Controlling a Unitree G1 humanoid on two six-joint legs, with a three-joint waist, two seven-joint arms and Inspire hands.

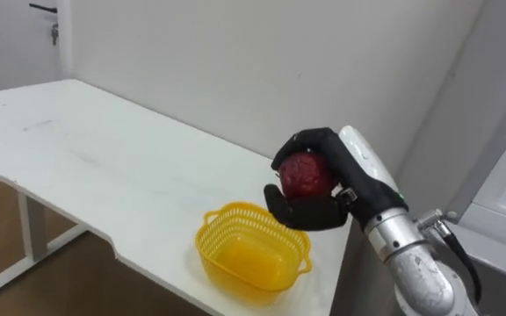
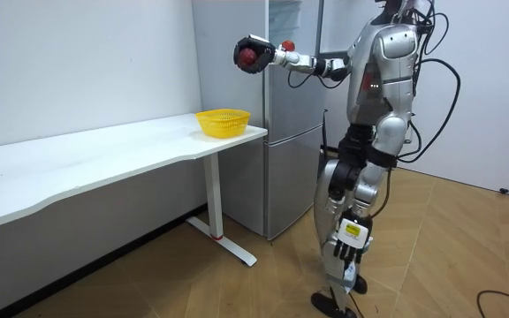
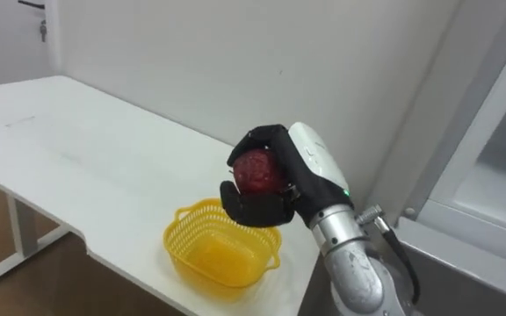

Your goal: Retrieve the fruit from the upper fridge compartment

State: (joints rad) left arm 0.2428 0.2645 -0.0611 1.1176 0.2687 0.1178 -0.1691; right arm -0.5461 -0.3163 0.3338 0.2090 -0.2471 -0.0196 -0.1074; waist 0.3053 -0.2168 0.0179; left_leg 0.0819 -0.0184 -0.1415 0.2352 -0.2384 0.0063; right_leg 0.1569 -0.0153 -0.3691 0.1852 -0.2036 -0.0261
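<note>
- red fruit [image 1: 304,175] — clamped in the right hand [image 1: 310,211], fingers curled round it, held up in the air
- yellow basket [image 1: 235,211] just below it, at the right end of the table [image 1: 104,158]
- fridge [image 2: 290,159] — right beside the table

A long white table [image 2: 104,150] stands against a plain white wall [image 2: 78,62] on a wooden floor [image 2: 467,256].
</note>
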